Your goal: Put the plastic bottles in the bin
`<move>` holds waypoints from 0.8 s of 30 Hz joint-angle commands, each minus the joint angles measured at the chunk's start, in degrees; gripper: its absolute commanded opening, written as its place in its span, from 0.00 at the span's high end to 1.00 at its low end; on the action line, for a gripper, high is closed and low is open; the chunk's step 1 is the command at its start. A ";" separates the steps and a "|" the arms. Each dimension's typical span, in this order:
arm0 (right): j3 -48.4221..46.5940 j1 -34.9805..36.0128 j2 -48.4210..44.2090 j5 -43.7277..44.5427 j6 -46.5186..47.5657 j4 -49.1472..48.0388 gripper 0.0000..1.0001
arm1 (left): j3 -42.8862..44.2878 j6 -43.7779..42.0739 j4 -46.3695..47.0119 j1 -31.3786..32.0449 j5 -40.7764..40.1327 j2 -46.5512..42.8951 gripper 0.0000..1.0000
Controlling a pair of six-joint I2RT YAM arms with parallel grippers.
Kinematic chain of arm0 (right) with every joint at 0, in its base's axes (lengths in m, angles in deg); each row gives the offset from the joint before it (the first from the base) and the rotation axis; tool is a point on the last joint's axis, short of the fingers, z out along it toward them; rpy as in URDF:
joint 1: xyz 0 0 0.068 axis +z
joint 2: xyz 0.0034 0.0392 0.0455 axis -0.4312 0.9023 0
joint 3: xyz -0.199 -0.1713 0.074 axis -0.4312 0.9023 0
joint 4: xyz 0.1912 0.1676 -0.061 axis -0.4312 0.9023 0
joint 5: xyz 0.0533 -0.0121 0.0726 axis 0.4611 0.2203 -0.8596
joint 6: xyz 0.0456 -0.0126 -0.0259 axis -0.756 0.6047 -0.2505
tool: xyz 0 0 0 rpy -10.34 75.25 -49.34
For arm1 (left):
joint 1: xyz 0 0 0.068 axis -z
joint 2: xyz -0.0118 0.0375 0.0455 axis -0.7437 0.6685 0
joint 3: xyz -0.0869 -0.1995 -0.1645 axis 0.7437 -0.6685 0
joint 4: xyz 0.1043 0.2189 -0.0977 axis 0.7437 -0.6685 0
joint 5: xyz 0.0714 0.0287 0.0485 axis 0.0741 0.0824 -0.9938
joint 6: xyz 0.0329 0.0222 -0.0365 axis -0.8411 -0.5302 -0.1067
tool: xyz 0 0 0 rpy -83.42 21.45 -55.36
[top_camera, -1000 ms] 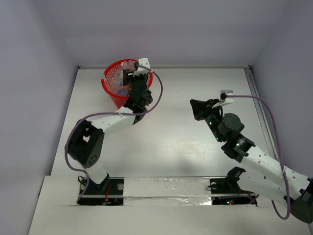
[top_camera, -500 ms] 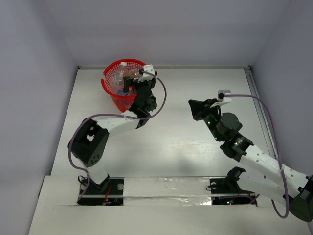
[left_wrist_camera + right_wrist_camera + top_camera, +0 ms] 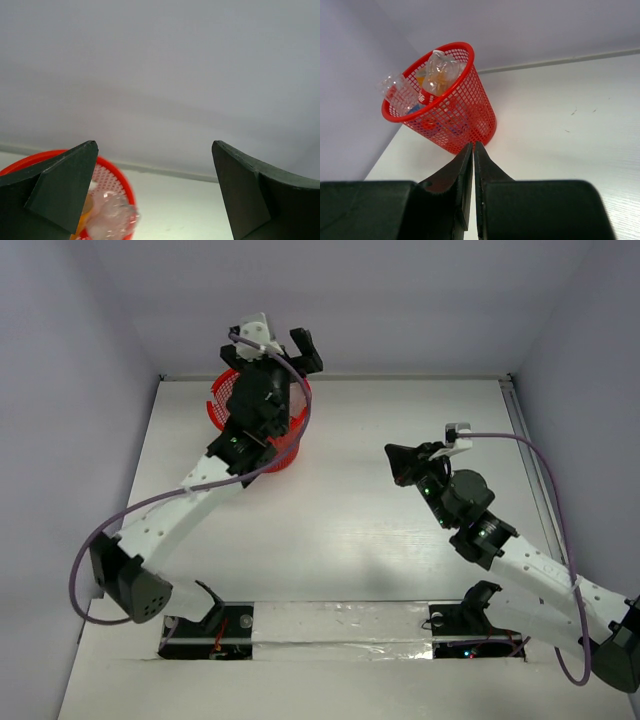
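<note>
My left fingers [image 3: 80,165] are spread wide with nothing between them, high over the bin [image 3: 455,125] at the far left of the surface [image 3: 560,125]. The plastic bottles [image 3: 437,70] are heaped inside it. My right fingers [image 3: 472,150] are pressed together, well to its right.

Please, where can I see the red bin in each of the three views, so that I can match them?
Top external: the red bin is at upper left, partly behind the left arm.
Left wrist: bottom left corner, only part of its rim.
Right wrist: whole, upper left of centre.
Shared landmark: the table's far edge against the back wall, just behind it.
</note>
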 commanded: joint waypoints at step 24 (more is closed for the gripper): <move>-5.07 0.31 -29.28 12.18 -0.33 15.05 0.07 | -25.53 25.19 -38.03 0.14 11.24 -49.51 0.01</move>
